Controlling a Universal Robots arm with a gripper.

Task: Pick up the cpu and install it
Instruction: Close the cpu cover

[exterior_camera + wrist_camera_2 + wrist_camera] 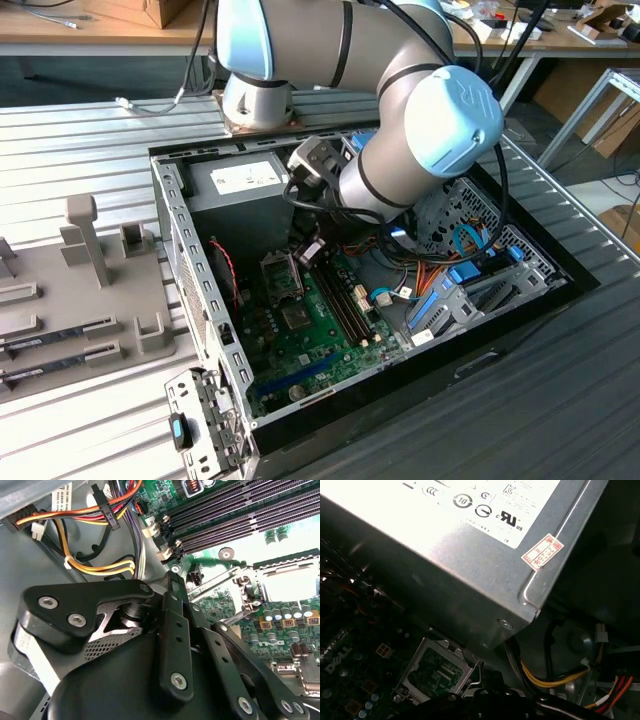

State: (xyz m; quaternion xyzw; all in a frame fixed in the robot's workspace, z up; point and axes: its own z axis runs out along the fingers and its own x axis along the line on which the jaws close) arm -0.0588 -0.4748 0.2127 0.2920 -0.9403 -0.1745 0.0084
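Black gripper point(170, 645): linkage close before the lens in the second wrist view; lowered inside the open computer case point(168, 230), just beside the socket point(282, 278) on the exterior view's right; it stands fully together; whether it is clamped on anything cannot be told. Exterior view, left to right: grey fixture tray point(110, 290), long memory sticks point(60, 340) lying in its slots; grey power supply point(245, 180) at the case's far end; green motherboard point(300, 350) bearing the socket, a dark square chip point(296, 318) and memory slots point(345, 300); arm point(430, 120) reaching over the case; drive cage point(480, 280) with blue clips; cpu: place cannot be told; socket interior glares pale in the second wrist view and reads green in the first wrist view.
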